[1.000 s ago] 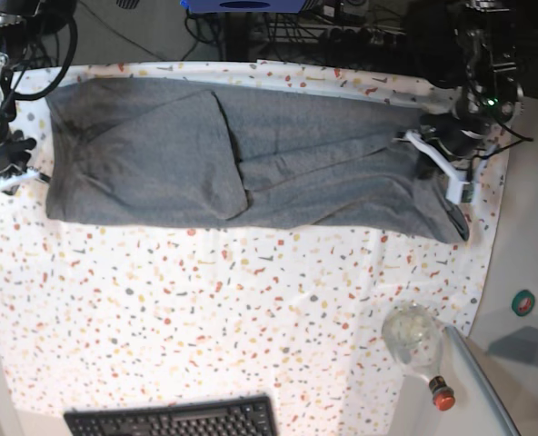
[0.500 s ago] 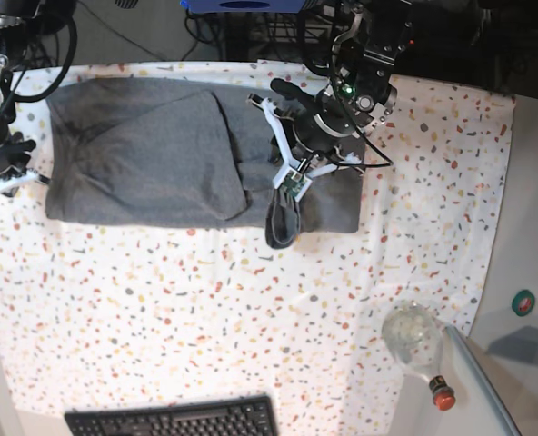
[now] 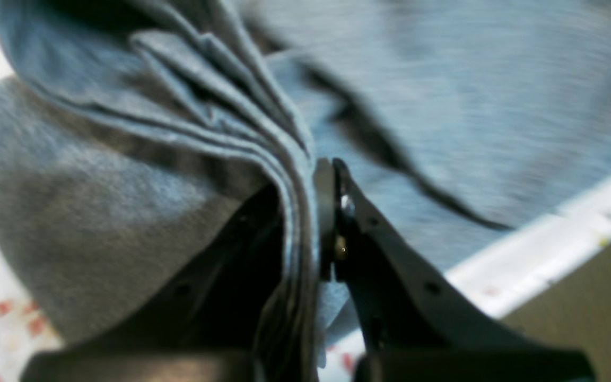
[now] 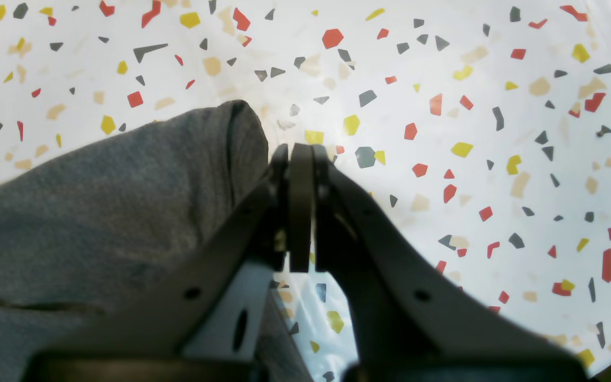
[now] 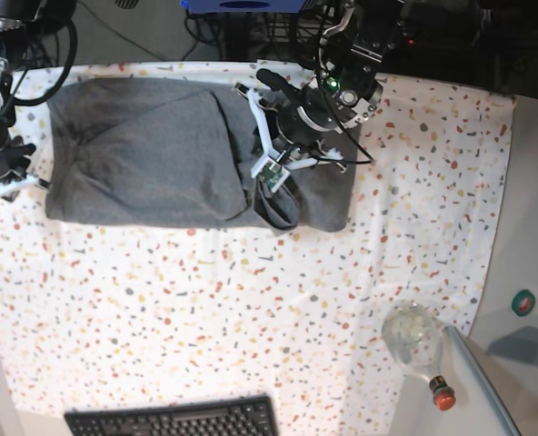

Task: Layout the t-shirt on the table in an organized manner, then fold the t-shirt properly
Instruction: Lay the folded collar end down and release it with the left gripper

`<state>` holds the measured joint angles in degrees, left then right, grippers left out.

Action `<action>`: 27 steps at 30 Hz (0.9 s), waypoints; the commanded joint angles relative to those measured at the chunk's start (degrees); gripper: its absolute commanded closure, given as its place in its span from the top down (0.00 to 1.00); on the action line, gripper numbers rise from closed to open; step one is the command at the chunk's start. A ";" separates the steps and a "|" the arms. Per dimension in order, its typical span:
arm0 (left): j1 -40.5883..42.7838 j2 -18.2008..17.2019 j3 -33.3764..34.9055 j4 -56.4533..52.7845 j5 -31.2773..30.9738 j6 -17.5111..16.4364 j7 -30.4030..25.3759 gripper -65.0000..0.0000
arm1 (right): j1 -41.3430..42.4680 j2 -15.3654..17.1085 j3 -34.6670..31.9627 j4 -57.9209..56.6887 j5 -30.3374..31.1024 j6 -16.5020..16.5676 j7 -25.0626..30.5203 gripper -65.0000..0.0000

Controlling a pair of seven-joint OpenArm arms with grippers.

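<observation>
The grey t-shirt (image 5: 142, 154) lies along the far side of the speckled table (image 5: 251, 300). Its right end is doubled back over the middle. My left gripper (image 5: 271, 182) hangs over that fold. In the left wrist view the left gripper (image 3: 313, 180) is shut on several bunched layers of the t-shirt (image 3: 98, 180). My right gripper (image 5: 28, 182) rests at the shirt's left edge. In the right wrist view the right gripper (image 4: 300, 154) is shut with its pads together and nothing between them. It sits just beside a corner of the t-shirt (image 4: 125, 201) on the table (image 4: 443, 79).
A clear glass bottle (image 5: 419, 345) with a red cap lies at the front right corner. A black keyboard (image 5: 174, 420) sits at the front edge. A green roll (image 5: 523, 302) lies on the grey side surface (image 5: 533, 227). Cables and stands crowd the back.
My left gripper has carried the shirt's right end leftward from the table's right side to over the middle, shortening the shirt. The right arm has stayed still.
</observation>
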<state>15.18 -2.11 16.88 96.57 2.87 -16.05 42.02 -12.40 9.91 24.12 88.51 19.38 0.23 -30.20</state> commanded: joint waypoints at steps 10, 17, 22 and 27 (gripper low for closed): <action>-0.72 0.31 0.04 0.79 -0.46 0.01 -1.01 0.00 | 0.40 0.86 0.28 0.94 0.18 0.25 1.05 0.00; -0.72 0.31 -0.31 0.79 -0.46 0.01 -1.01 0.00 | 0.40 0.86 0.28 0.94 0.18 0.25 1.05 0.00; -0.81 0.31 -0.05 0.79 -0.46 0.01 -1.01 0.00 | 0.40 0.86 0.28 1.03 0.18 0.25 1.05 0.00; -0.81 0.31 0.04 0.79 -0.37 0.01 -1.01 0.00 | 0.40 0.86 0.28 1.12 0.18 0.25 1.05 0.00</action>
<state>14.76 -2.09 16.71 96.36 2.96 -16.03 42.04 -12.43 9.91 24.12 88.51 19.33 0.21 -30.22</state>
